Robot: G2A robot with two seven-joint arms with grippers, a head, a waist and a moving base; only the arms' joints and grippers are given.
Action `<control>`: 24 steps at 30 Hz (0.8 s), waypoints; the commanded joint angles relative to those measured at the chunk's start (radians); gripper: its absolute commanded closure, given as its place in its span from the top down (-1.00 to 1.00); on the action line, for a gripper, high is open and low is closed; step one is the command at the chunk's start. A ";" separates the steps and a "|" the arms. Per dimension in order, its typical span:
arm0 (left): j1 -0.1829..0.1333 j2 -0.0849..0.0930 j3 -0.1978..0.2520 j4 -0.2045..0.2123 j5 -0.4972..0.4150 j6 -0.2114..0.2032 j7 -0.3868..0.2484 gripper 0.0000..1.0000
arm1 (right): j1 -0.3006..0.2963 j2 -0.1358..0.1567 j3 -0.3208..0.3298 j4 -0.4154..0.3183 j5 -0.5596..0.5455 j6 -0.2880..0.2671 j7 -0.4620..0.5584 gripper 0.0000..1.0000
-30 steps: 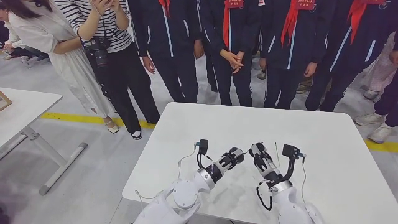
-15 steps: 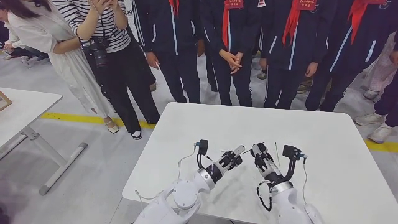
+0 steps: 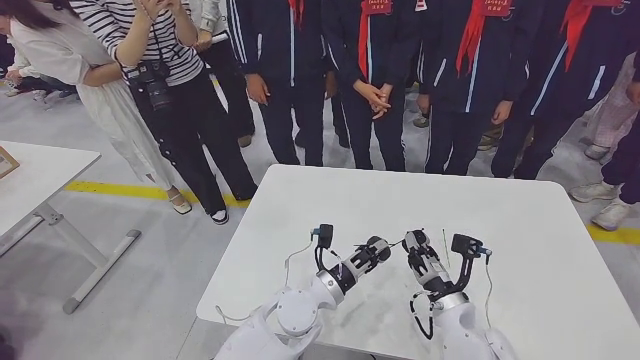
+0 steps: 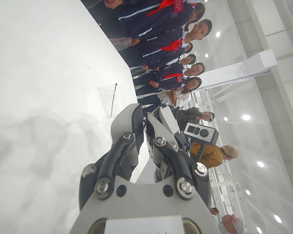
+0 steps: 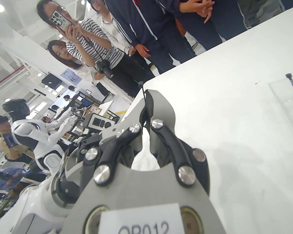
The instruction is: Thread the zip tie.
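My right gripper [image 5: 147, 98] is shut on a thin black zip tie [image 5: 141, 87], whose small head sticks up just past the fingertips. In the top view the right gripper [image 3: 410, 241] is held well above the front middle of the white table [image 3: 350, 200]. The left gripper [image 3: 380, 250] faces it from close by, tip to tip. In the left wrist view the left gripper [image 4: 146, 113] stands open by a narrow gap only, and I cannot make out anything held in that gap.
A second black zip tie [image 4: 113, 96] lies flat on a clear sheet [image 4: 103, 99] on the table, just beyond the right gripper [image 3: 445, 245]. A row of onlookers stands along the table's far edge. The table's front edge is close below both arms.
Half a second ago the left gripper's fingers were closer together; they now stand slightly wider apart. Both arms have stayed almost in place.
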 commanded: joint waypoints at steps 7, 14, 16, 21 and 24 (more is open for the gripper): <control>0.000 -0.001 0.001 -0.003 0.001 -0.014 -0.004 -1.00 | 0.000 -0.001 -0.003 0.000 0.008 -0.008 0.018 -1.00; 0.003 0.000 -0.002 -0.006 0.001 -0.022 -0.011 -1.00 | 0.007 -0.001 0.003 0.006 0.050 -0.031 0.059 -1.00; 0.004 0.000 -0.002 -0.006 0.002 -0.023 -0.011 -1.00 | 0.008 0.000 0.010 0.006 0.066 -0.039 0.065 -1.00; 0.004 0.000 -0.003 -0.006 0.007 -0.021 -0.006 -1.00 | 0.005 0.001 0.017 0.004 0.066 -0.043 0.072 -0.10; 0.003 -0.001 -0.001 -0.005 0.009 -0.018 -0.005 -1.00 | 0.004 0.001 0.017 0.004 0.067 -0.044 0.068 -0.12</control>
